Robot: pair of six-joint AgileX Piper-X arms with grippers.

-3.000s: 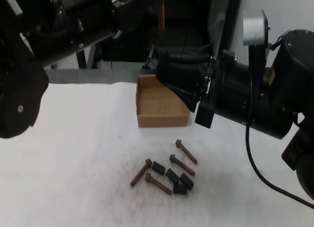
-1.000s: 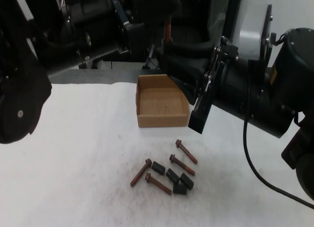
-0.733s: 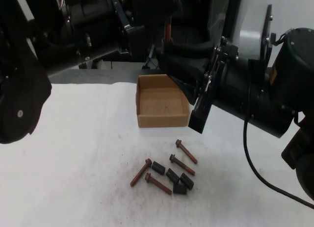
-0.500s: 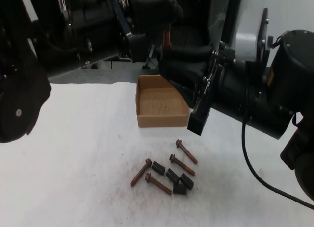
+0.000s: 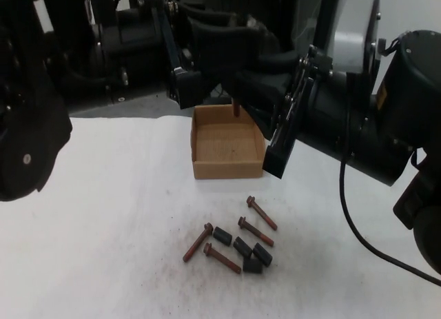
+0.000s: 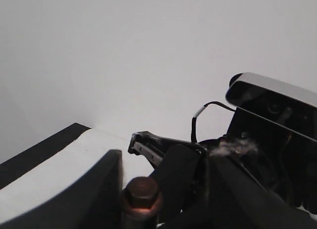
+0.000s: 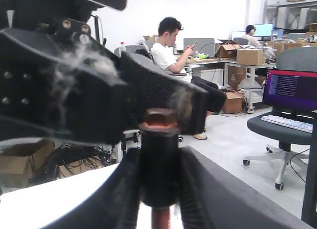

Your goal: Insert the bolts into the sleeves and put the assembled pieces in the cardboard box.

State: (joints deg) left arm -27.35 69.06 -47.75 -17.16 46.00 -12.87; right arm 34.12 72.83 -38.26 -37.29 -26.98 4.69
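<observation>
Above the cardboard box (image 5: 228,169) the two grippers meet. In the left wrist view my left gripper (image 6: 143,202) is open around a rusty bolt (image 6: 142,193), its head showing between the dark fingers. My right gripper (image 7: 158,189) is shut on a black sleeve (image 7: 158,172); the bolt's head (image 7: 158,119) sits on top of the sleeve and its shank comes out beneath. In the high view the bolt's tip (image 5: 236,107) hangs over the box's far edge. Several loose bolts (image 5: 262,213) and sleeves (image 5: 242,247) lie on the white mat in front of the box.
The white mat (image 5: 103,215) covers the bench, with bare room left of the loose parts. The right arm's bulky body (image 5: 358,133) hangs over the right side. A dark arm housing (image 5: 27,147) juts in at the left edge.
The left arm has swung in from the upper left and lowered its bolt down over the box's far edge, into the right gripper's sleeve. The loose parts have not moved.
</observation>
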